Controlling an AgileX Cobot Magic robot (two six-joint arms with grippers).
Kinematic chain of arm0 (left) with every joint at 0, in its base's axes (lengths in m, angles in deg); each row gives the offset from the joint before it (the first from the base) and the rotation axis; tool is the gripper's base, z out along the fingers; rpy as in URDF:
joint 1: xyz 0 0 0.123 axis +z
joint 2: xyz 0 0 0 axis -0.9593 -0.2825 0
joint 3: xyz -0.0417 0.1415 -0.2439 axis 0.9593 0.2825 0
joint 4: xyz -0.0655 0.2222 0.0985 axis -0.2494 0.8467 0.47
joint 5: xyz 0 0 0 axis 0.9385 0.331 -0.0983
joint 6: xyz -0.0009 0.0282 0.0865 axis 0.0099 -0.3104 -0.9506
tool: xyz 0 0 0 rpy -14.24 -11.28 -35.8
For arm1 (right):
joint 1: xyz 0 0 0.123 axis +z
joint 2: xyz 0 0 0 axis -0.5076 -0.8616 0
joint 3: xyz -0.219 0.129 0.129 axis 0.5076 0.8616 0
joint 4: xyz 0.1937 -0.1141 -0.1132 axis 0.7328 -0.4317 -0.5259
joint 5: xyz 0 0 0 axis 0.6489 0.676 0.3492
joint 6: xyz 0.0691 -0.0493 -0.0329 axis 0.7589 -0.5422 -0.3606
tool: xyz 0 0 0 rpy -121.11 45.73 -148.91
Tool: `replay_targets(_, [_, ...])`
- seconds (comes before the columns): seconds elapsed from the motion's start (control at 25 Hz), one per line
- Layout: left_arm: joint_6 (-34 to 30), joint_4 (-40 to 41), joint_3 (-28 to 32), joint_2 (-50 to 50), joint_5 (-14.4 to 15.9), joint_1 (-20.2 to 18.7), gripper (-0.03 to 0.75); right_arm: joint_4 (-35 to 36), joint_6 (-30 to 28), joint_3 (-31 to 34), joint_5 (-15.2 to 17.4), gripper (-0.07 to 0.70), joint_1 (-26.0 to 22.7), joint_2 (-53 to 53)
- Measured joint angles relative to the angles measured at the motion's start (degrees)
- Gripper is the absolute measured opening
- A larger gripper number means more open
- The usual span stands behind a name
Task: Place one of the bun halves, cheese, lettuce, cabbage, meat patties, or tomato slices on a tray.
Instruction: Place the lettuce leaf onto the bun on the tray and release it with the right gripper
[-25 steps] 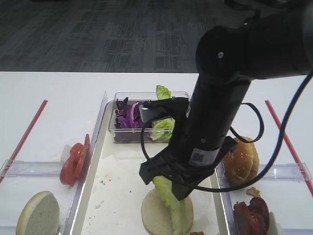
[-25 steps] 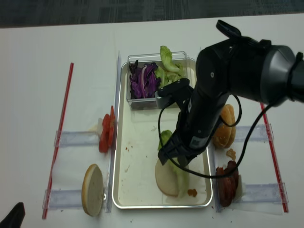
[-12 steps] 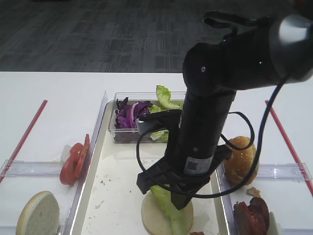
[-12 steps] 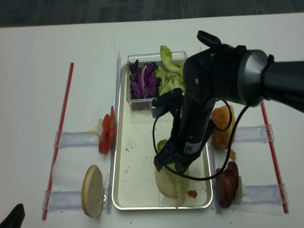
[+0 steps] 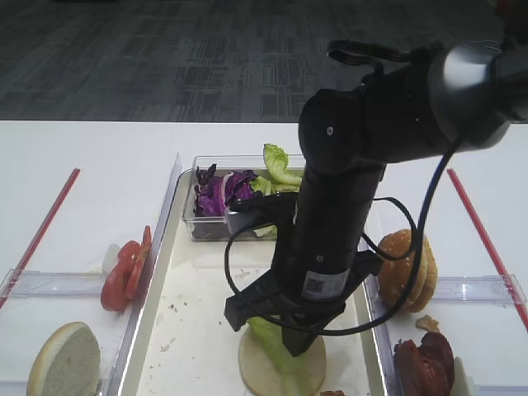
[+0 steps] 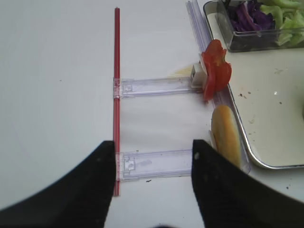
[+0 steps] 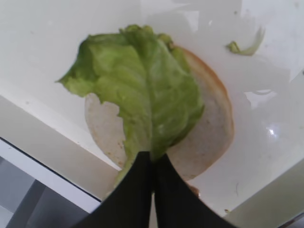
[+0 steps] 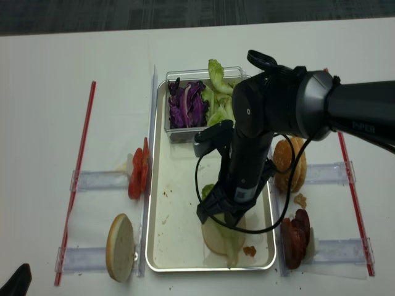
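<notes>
Parking the left gripper (image 6: 154, 173) over bare table at the near left, jaws apart and holding nothing, probably to stay clear of the working arm. Leaving a spare bun half (image 5: 64, 361) on edge at the near left outside the tray (image 5: 194, 330), and the meat patties (image 5: 422, 367) at the near right, apparently as stock for later layers. Pinching the lettuce (image 7: 142, 90) at its rib end with the right gripper (image 7: 153, 159), jaws clamped together on the leaf, and letting the ruffled blade drape across the pale bun base (image 7: 209, 128) lying at the tray's near end; gripping by the stem likely to lay the leaf flat and centred before letting go. Not yet releasing, and whether the leaf's weight is fully resting on the bun being hard to tell. Further back, leaving the tomato slices (image 6: 216, 71) on edge just left of the tray and a seeded bun top (image 5: 404, 268) just right of it. At the far end, holding the cabbage (image 5: 219, 194) and more green leaves together in a clear tub (image 5: 247, 158).
</notes>
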Motion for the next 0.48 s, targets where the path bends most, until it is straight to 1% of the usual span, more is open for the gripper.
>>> replay_targets(0.24, [0.5, 0.0, 0.0, 0.0, 0.0, 0.0, 0.349, 1.6, -1.1, -0.8, -0.4, 0.036, 0.0, -0.1])
replay_targets(0.48, [0.5, 0.0, 0.0, 0.0, 0.0, 0.0, 0.349, 1.6, -1.6, -0.8, -0.4, 0.036, 0.0, -0.1])
